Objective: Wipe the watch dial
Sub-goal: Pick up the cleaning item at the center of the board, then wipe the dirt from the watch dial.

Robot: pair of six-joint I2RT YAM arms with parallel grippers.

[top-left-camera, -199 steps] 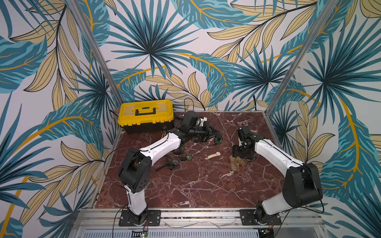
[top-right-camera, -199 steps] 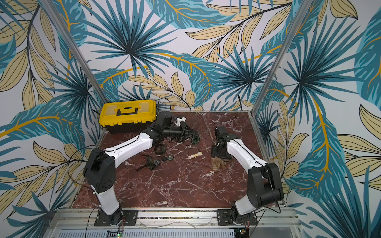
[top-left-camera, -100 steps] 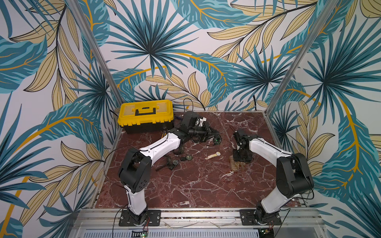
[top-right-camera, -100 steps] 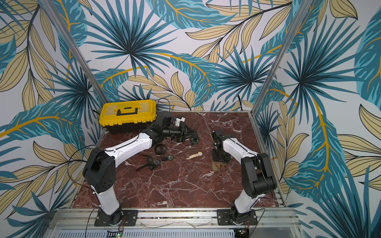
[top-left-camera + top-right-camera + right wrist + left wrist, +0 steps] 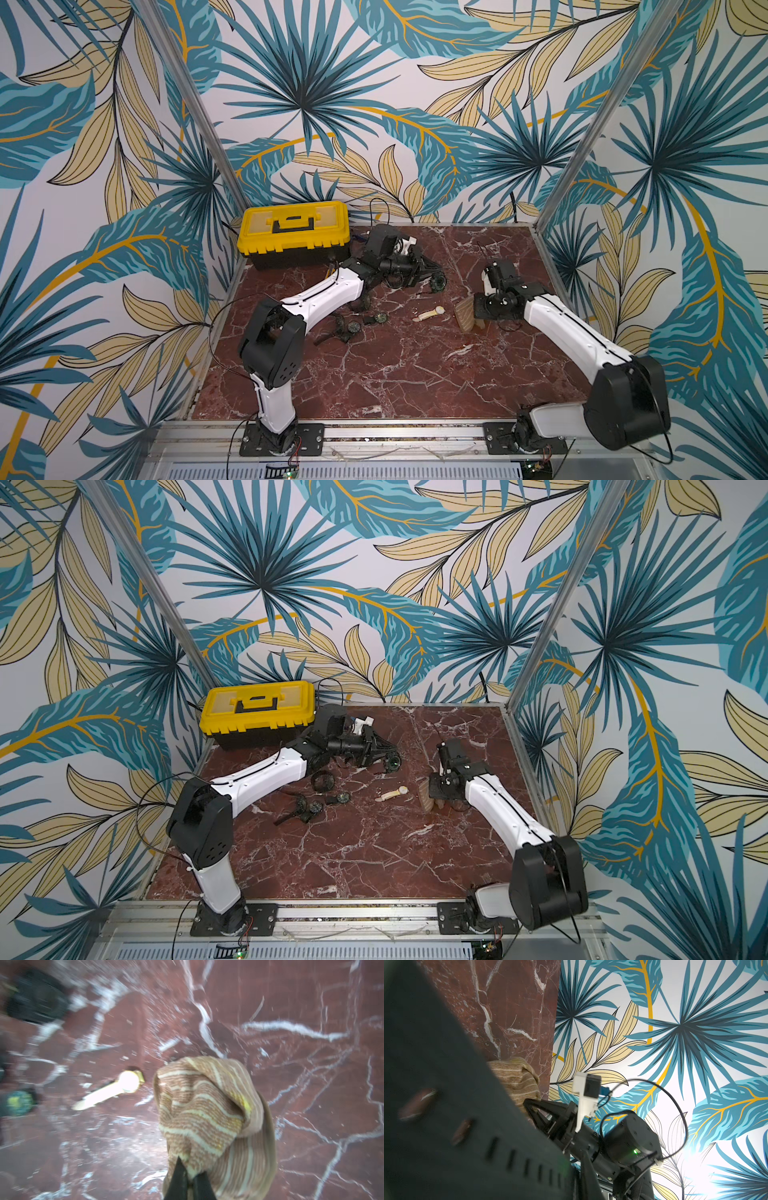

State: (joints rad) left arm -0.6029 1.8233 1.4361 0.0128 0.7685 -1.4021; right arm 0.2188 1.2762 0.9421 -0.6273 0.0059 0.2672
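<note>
My left gripper is shut on the strap of a black watch, whose dark green dial hangs at its tip above the back of the table in both top views. That strap fills the left wrist view as a dark blur. To the right, my right gripper is shut on a bunched tan striped cloth, seen in a top view as the cloth. Just left of the cloth, a cream watch with a gold case lies flat on the marble.
A yellow and black toolbox stands at the back left. Several black watches lie on the marble table under the left forearm. Metal frame posts and the patterned walls close off the back and both sides.
My right gripper has shut on the cloth and drawn it up a little. The right elbow has swung outward. The left arm and its watch have stayed put.
</note>
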